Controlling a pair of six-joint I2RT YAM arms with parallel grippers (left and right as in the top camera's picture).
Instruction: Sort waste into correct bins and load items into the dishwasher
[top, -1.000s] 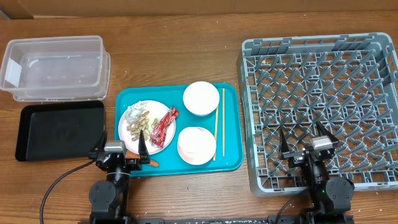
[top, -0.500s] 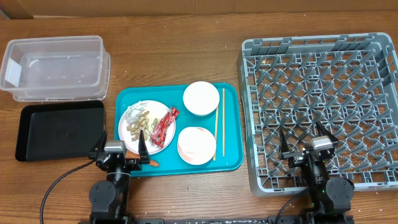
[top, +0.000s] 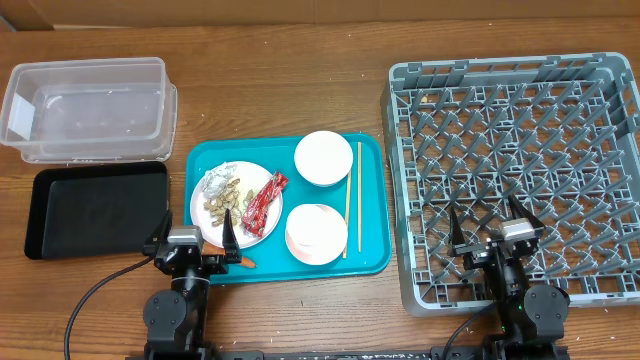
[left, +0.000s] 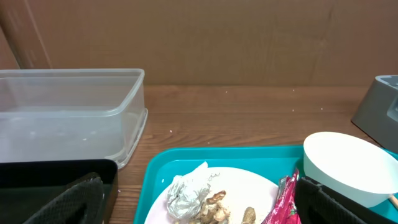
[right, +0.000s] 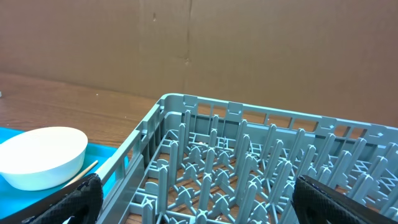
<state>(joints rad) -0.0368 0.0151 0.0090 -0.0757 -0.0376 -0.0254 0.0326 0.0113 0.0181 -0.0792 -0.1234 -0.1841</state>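
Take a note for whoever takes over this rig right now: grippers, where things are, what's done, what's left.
Left gripper open, empty, at the teal tray's near-left corner; right gripper open, empty, over the dish rack's near edge.
Foil, wrapper, peanut shells on the plate; carrot beside it; far bowl, near bowl, chopsticks also on the teal tray.
Clear tub, black tray hold no waste; dish rack holds no dishes.
Done: nothing. Left: all sorting and loading.
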